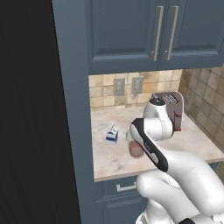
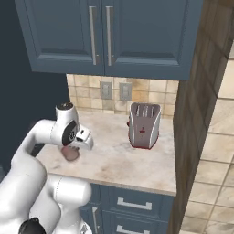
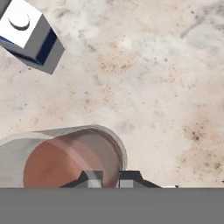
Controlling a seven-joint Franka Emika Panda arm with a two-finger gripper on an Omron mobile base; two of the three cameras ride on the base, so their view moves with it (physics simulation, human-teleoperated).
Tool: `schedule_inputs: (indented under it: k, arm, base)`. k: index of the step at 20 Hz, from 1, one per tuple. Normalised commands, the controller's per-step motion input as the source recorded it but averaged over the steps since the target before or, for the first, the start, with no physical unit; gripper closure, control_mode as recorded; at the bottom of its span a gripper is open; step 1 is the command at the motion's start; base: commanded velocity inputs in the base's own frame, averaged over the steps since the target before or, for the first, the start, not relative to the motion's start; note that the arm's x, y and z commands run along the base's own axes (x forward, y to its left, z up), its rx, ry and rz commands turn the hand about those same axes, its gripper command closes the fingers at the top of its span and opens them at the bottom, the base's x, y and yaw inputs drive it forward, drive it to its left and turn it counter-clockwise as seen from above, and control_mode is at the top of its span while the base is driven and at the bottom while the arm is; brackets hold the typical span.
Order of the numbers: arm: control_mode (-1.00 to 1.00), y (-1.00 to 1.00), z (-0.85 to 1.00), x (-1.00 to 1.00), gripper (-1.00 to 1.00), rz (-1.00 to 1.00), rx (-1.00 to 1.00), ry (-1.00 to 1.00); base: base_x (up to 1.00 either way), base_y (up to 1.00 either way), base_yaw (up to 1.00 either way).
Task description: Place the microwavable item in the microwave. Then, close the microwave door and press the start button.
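Observation:
The microwavable item, a clear glass tumbler (image 3: 65, 162) with reddish-brown contents, is held in my gripper above the marble counter (image 1: 192, 140). It also shows under my hand in the left base view (image 1: 136, 149) and the right base view (image 2: 70, 154). My gripper (image 3: 110, 180) reaches down from above, its two fingertips close together on the tumbler's rim wall, one inside the glass and one outside. The microwave and the microwave door are out of view.
A white-and-blue milk carton (image 1: 112, 134) stands on the counter just left of the tumbler, also in the hand view (image 3: 28, 33). A steel toaster (image 2: 144, 124) sits at the back right. Blue wall cabinets (image 2: 100, 36) hang above, with a tall cabinet side (image 1: 74, 131) at left.

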Motion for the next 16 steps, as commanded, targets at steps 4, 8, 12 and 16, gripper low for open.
schedule_inputs:
  k: [4, 8, 12, 16]
  arm:
    - [-1.0, -0.08, 0.87, -0.71, 1.0, -0.1, 0.0, -0.27]
    - [-1.0, -0.06, 0.89, -0.7, 1.0, -0.1, 0.0, -0.26]
    - [-1.0, -0.04, 0.72, -0.73, 1.0, -0.12, 0.02, -0.19]
    - [-1.0, -0.03, 0.61, -0.92, 1.0, -0.09, 0.08, -0.15]
  base:
    - [0.0, 0.0, 0.0]
    - [0.0, 0.0, 0.0]
    - [0.0, 0.0, 0.0]
    - [0.0, 0.0, 0.0]
